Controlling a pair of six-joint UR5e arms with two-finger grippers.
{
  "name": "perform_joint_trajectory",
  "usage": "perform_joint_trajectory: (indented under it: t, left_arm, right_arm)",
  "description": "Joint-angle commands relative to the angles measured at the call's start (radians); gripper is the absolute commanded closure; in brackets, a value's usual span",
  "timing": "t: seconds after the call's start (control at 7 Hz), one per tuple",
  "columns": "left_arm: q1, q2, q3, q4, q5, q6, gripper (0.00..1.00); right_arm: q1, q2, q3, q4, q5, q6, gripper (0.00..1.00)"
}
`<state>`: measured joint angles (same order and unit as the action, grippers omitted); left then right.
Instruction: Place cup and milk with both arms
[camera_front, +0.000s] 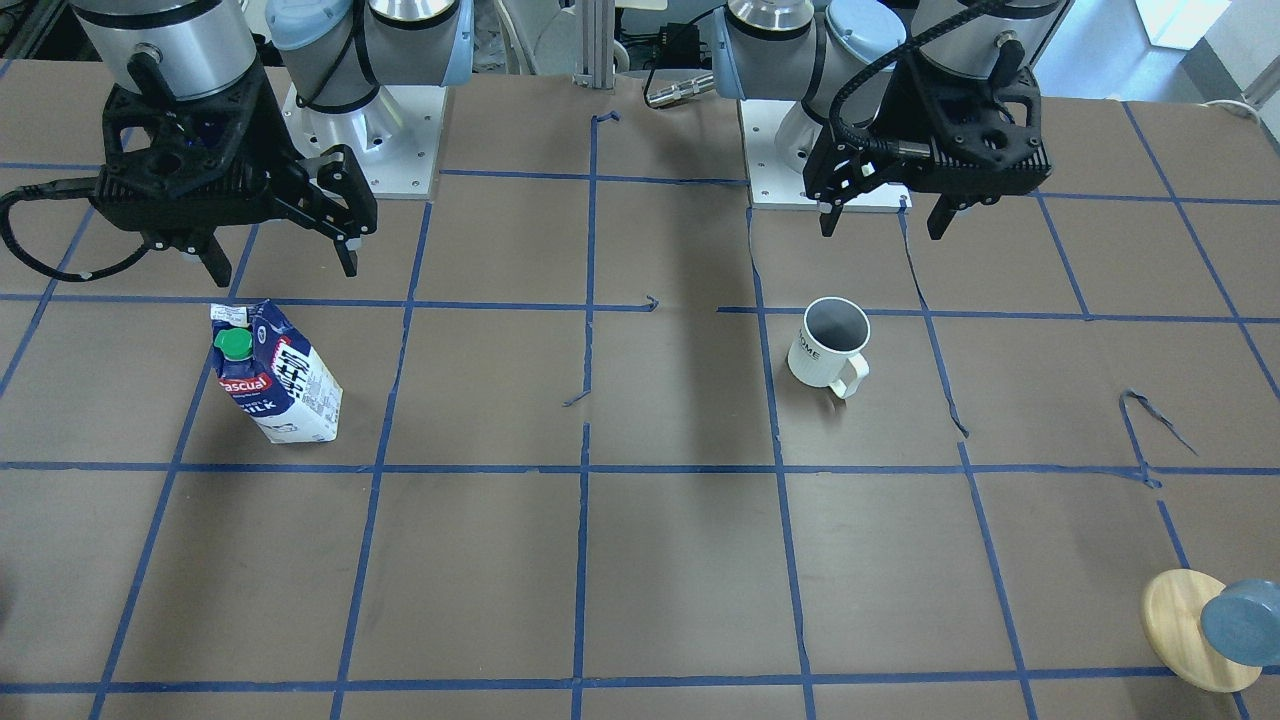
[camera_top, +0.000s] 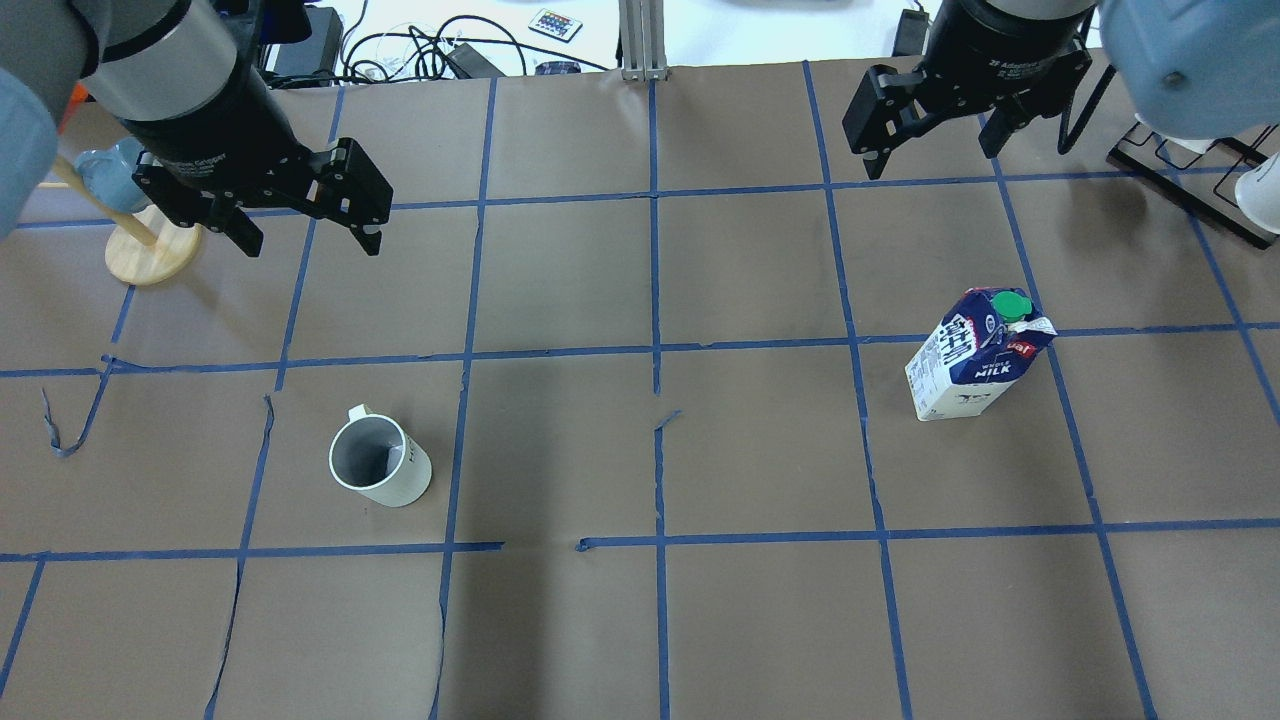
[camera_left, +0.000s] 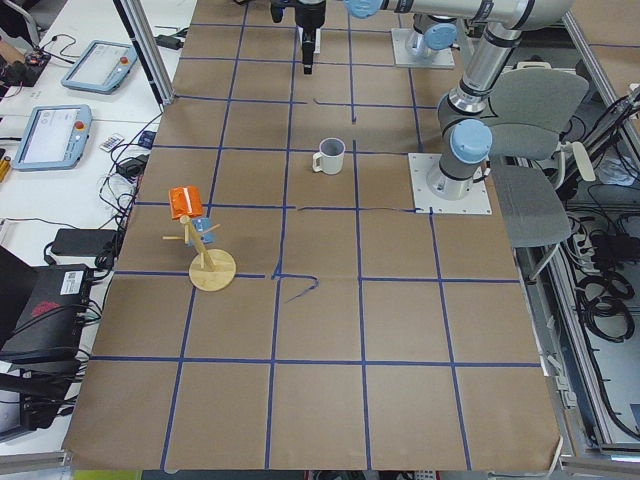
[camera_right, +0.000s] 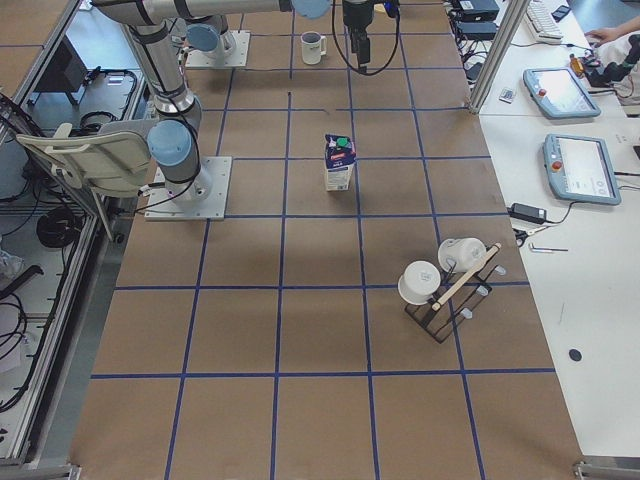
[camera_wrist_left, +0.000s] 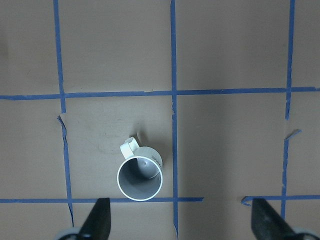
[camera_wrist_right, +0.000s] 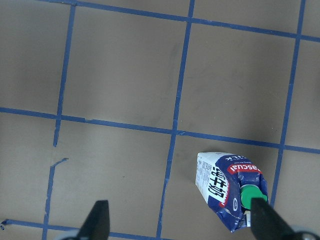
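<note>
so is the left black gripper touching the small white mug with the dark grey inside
Apart. In the overhead exterior view the open left gripper hangs well beyond the white mug, with bare brown table between them.

Left gripper (camera_top: 308, 240), right gripper (camera_top: 935, 155): fingers (camera_top: 368, 225) apart.

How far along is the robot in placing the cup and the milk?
Nothing looks done: the cup and the milk stand untouched on the table. Nothing is in hand: the left gripper and the right gripper hover open, well clear of both. Left: grasping and placing each.
</note>
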<state>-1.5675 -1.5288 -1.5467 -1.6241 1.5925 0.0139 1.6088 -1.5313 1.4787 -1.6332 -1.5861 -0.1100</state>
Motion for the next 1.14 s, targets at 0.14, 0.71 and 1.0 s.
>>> perform_joint_trajectory:
  t: [0.14,0.71,1.0]
  left_arm:
    - [0.007,-0.046,-0.083,-0.016,-0.006,-0.005,0.00]
    - [0.009,-0.123,-0.464,0.373,0.003,0.004,0.00]
    - [0.009,-0.155,-0.519,0.401,0.006,-0.008,0.41]
  right_arm:
    - [-0.032,0.000,0.008,0.006,0.003,-0.013,0.02]
    - [-0.238,0.007,0.220,-0.100,0.034,-0.178,0.00]
    - [-0.303,0.010,0.328,-0.210,0.035,-0.191,0.00]
